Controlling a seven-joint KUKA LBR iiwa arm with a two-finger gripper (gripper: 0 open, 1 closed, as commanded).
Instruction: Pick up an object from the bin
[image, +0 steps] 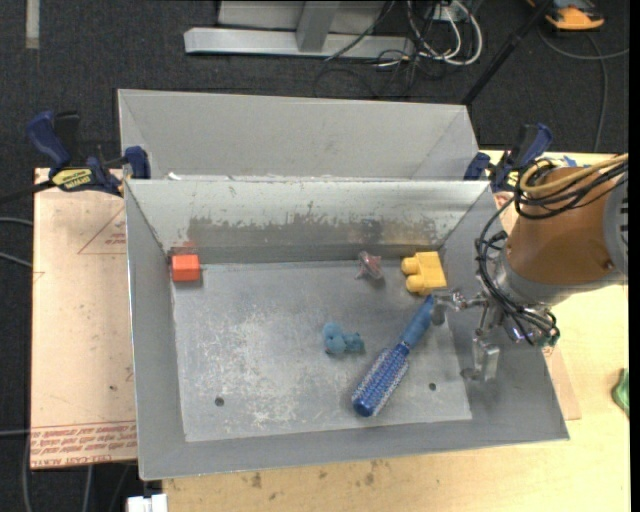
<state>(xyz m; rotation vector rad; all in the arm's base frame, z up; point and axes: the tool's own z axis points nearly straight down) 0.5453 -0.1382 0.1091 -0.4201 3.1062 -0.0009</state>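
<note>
Camera view: the pincer (483, 358) hangs low by the right wall of the bin (270, 395); whether it is wide or narrow I cannot tell. Just left of it a blue brush (390, 370) lies slantwise, and a yellow block (424, 271) sits near the back right corner.

Left bin floor (250, 380) open, blue brush (388, 372) barring right side

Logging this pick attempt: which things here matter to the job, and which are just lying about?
Job: gripper, bin, blue brush nearest it.
Lying about: orange block, yellow block, small blue piece, small grey piece.
</note>
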